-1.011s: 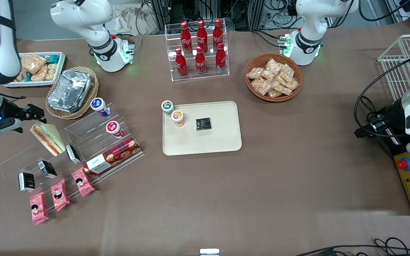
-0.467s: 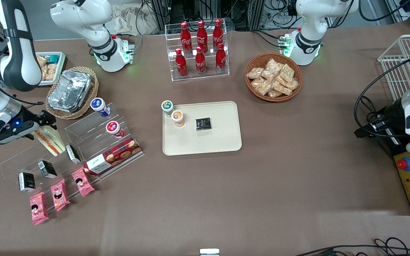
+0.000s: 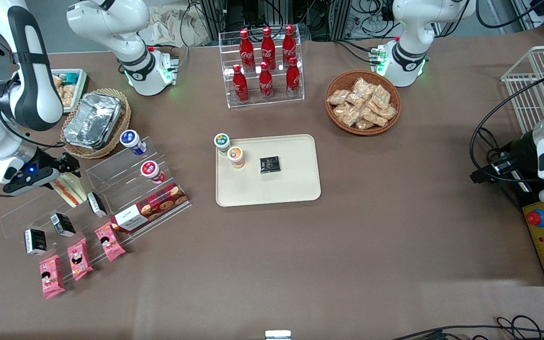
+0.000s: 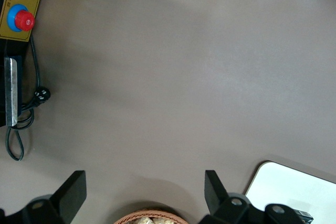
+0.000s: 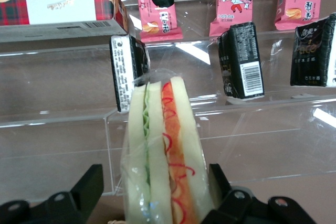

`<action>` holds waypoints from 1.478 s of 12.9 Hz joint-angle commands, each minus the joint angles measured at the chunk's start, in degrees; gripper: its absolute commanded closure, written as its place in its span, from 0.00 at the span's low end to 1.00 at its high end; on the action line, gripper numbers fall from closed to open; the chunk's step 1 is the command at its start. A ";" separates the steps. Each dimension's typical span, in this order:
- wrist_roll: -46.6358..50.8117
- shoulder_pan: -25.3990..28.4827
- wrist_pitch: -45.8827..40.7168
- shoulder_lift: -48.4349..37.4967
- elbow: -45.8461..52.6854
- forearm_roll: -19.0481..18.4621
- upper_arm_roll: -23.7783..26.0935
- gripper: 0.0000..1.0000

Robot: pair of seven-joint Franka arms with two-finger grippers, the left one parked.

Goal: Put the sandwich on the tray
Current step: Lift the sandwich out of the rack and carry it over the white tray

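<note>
1. Front view: gripper (image 3: 59,171) sits at the working arm's end of the table, right over the sandwich (image 3: 70,190), which stands on the top step of the clear tiered display rack (image 3: 106,189). The arm covers the sandwich's upper end. Its long axis slants across the rack step, the visible end pointing toward the front camera. The tray (image 3: 295,189) is well apart at table centre, its bare area roomy enough for the wedge.
2. Left wrist view: bare table, a tray corner (image 4: 294,187), a basket edge and a control box; no help with the grasp.
3. Right wrist view: fingers (image 5: 86,190) are apart, straddling the sandwich (image 5: 163,156), one each side of the bread faces. Probably not yet touching, though the contact point is cut off. The sandwich stands on edge, filling edge facing the camera, narrow end toward the small black boxes (image 5: 241,59). I read this as lined up to close across its thin dimension.
</note>
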 commanded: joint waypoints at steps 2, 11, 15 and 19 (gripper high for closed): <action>-5.89 -0.47 3.21 0.86 -0.52 1.73 -0.11 0.70; -15.14 0.85 -16.67 -3.36 12.61 1.64 3.57 1.00; -14.88 4.35 -25.00 -3.09 21.62 1.56 13.31 1.00; -16.09 10.14 -21.06 -1.52 22.07 0.86 22.73 1.00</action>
